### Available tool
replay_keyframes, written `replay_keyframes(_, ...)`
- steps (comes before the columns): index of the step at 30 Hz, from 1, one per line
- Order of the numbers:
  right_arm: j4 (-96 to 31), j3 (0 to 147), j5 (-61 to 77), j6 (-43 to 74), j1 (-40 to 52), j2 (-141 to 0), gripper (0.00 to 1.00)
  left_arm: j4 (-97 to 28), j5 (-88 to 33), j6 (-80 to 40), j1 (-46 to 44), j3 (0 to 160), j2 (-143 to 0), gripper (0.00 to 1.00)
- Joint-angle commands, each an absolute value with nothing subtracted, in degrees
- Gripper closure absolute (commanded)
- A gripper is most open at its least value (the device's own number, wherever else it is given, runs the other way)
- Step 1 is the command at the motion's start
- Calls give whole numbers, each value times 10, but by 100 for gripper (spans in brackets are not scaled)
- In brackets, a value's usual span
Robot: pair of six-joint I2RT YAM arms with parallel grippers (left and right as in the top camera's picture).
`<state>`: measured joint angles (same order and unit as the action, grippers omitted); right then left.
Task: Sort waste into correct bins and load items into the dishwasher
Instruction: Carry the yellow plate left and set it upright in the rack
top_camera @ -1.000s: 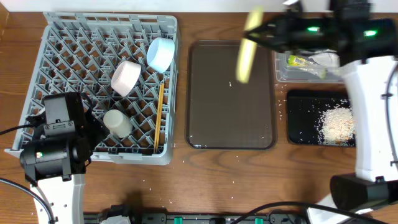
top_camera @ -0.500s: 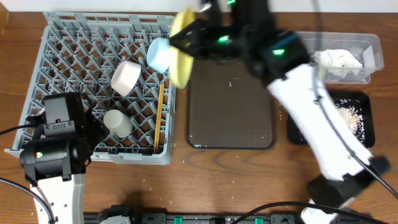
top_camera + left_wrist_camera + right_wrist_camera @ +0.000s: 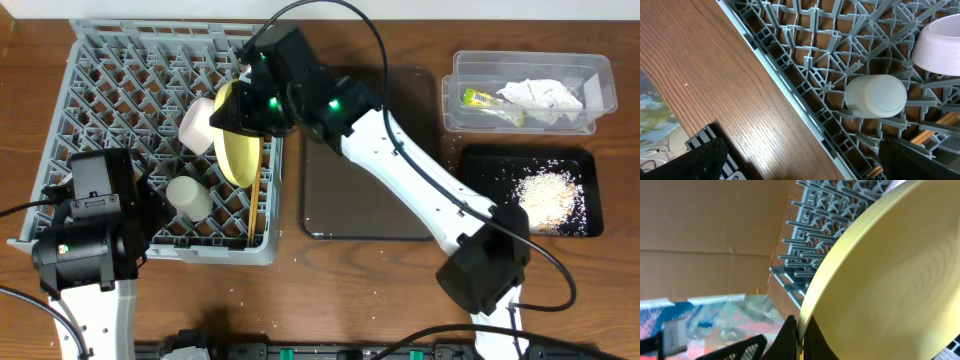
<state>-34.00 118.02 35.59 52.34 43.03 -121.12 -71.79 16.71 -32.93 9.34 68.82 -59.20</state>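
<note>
Now your right gripper [image 3: 799,332] pinches the yellow plate [image 3: 240,150] by its rim, upright over the rack [image 3: 110,80], right side, beside bowl [image 3: 200,125] and cup [image 3: 188,197]. Your left gripper [image 3: 800,150] gapes wide. The far-right tub [image 3: 603,95] holds napkin [image 3: 540,95] and wrapper [image 3: 485,99]; the black tray [image 3: 480,190] holds crumbs [image 3: 545,198].

Bright, even light from above casts soft shadows; the plate [image 3: 880,280] looms slightly blurred in the right wrist view.

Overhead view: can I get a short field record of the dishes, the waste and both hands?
right hand: shut on the yellow plate rim, plate tilted over the rack
left hand: open, empty, at the rack's edge
in rack: pinkish bowl, cream cup, chopsticks
clear tub: napkin, wrapper
black tray: crumbs
</note>
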Motion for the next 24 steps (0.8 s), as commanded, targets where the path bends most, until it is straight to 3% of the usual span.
replay_keyframes(1, -343, 1183, 325, 553, 432, -1226, 98, -720, 176, -326, 97, 696, -592, 2)
replay_keyframes(5, -349, 1184, 298, 553, 432, -1226, 98, -720, 176, -326, 97, 696, -592, 2)
replay_keyframes(10, -348, 1184, 317, 550, 432, -1226, 84, -720, 176, -326, 97, 697, -592, 2)
replay_keyframes(12, -339, 1184, 338, 539, 430, -1225, 76, -720, 176, -326, 97, 697, -592, 2)
replay_keyframes(17, -340, 1185, 380, 505, 415, -1210, 42, -720, 176, -326, 97, 696, -592, 2)
replay_keyframes(24, -411, 1185, 351, 433, 354, -1120, 17, -720, 176, -326, 97, 697, -592, 2)
